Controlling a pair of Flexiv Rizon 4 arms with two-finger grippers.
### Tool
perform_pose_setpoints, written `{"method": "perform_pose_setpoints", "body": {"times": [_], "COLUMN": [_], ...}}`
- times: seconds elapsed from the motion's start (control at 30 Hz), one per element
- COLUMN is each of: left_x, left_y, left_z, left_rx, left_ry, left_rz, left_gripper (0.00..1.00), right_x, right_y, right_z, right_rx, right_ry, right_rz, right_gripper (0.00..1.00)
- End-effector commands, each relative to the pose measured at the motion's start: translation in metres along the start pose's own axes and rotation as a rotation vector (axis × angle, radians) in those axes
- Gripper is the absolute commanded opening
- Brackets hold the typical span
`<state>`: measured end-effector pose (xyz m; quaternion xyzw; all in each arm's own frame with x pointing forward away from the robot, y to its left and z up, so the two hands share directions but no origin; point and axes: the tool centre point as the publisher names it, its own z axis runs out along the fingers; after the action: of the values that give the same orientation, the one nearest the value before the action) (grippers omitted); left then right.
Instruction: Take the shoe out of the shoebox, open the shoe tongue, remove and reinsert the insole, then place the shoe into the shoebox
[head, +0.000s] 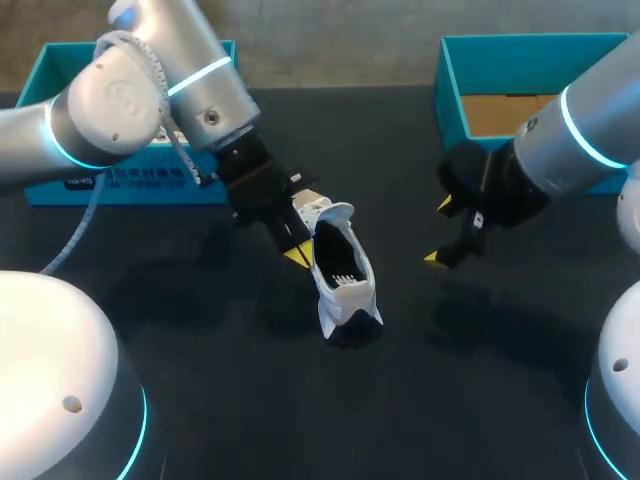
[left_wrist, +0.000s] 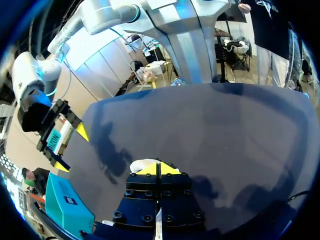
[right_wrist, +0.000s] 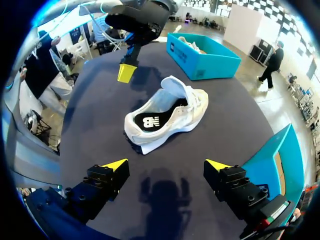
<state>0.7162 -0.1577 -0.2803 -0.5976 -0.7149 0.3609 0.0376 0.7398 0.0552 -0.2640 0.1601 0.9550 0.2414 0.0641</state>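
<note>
A white shoe stands on the dark table in the middle, its opening up and a black insole showing inside. My left gripper is shut with its yellow tips together, just beside the shoe and holding nothing. In the left wrist view its own tips meet, with a bit of the white shoe just past them. My right gripper hangs open to the right of the shoe, apart from it. From the right wrist the shoe lies ahead of the open right gripper, and the left gripper hovers beyond the shoe.
A teal shoebox stands at the back left behind my left arm, with something white inside it. A second teal box, with a brown bottom, is at the back right, close beside my right gripper.
</note>
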Motion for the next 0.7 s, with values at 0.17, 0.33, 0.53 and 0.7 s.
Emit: {"method": "perform_pose_setpoints", "body": {"times": [0.17,0.33,0.53,0.7], "left_x": [-0.019,-0.024,-0.022,-0.019], "left_y": [0.012,0.018,0.027,0.033], "left_z": [0.011,0.017,0.024,0.027], "left_rx": [-0.05,-0.087,-0.129,-0.169], "left_ry": [0.131,0.174,0.218,0.241], "left_rz": [0.025,0.036,0.048,0.036], "left_gripper": [0.0,0.0,0.0,0.0], "right_x": [-0.003,-0.005,-0.007,-0.009], "right_y": [-0.008,-0.012,-0.014,-0.013], "right_z": [-0.066,-0.081,-0.099,-0.111], "right_rx": [0.057,0.065,0.068,0.082], "right_ry": [0.008,0.006,0.0,-0.011], "right_rz": [-0.005,-0.012,-0.016,-0.032], "right_gripper": [1.0,1.0,1.0,1.0]}}
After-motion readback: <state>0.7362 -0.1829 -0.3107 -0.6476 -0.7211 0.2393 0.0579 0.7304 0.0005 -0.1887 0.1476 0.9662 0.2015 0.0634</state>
